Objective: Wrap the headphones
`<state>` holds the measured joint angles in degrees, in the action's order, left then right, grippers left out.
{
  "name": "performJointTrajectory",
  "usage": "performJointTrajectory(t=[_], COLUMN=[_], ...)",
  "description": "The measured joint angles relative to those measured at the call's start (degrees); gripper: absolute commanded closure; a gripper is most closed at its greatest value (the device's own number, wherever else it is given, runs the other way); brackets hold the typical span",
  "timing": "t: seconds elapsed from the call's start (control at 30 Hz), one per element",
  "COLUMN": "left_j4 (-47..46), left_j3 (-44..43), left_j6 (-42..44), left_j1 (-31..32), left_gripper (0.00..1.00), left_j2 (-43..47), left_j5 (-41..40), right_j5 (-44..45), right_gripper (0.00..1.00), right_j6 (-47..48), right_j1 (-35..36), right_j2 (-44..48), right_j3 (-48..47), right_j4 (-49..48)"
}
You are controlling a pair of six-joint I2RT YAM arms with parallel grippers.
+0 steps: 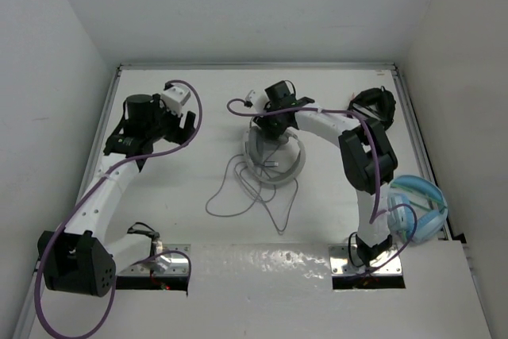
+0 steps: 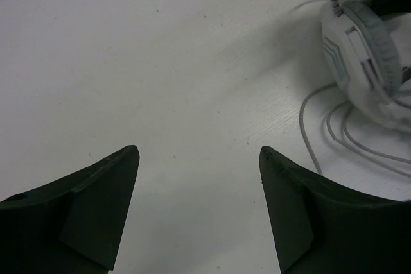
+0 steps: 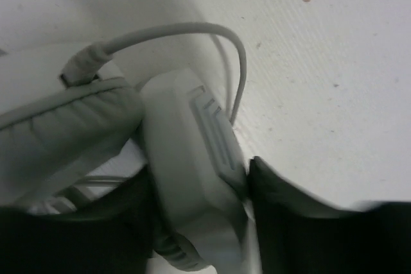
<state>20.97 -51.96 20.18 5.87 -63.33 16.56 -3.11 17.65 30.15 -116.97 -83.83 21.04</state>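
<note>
Closest to my right wrist lens, the right jaws are pinching one white earcup of the headphones (image 3: pixel 192 178), pressed against both sides of its shell. Overhead, the bench (image 1: pixel 333 212) fills most of the frame. I see the left arm (image 1: pixel 103 196) running up the left side and the right arm (image 1: pixel 325 125) bending in to the centre, where the headphones lie. Over bare bench the left jaws are spread wide, with the headphones in the upper right of that wrist view. Light blue headphones (image 1: pixel 421 208) sit at the right edge, black headphones (image 1: pixel 373 105) at upper right. The thin grey cable (image 3: pixel 186 27) arcs out of the earcup and lies in loose loops below centre overhead.
</note>
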Motion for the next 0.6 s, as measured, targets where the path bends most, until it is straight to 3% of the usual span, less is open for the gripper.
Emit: performJointTrajectory(t=[0.1,0.3,0.6], left_j4=[-1.9,-4.3,-6.5], left_j3=[0.0,-2.4,-9.6], left_j6=[-0.2,-2.6,-11.2], left_j1=[0.0,0.0,2.4], left_gripper=[0.27,0.33,0.38], left_j2=[0.1,-0.3,-4.1], left_j5=[-0.3,0.2,2.6], right_j5=[3.2,9.6,23.1], right_gripper=[1.0,1.0,1.0], right_j6=[0.3,-11.1,-45.7], right_j1=[0.0,-0.5,-1.1], right_j2=[0.1,1.3,17.4], right_j3=[0.0,0.4,5.3], right_j4=[-0.8,-1.9,-13.5])
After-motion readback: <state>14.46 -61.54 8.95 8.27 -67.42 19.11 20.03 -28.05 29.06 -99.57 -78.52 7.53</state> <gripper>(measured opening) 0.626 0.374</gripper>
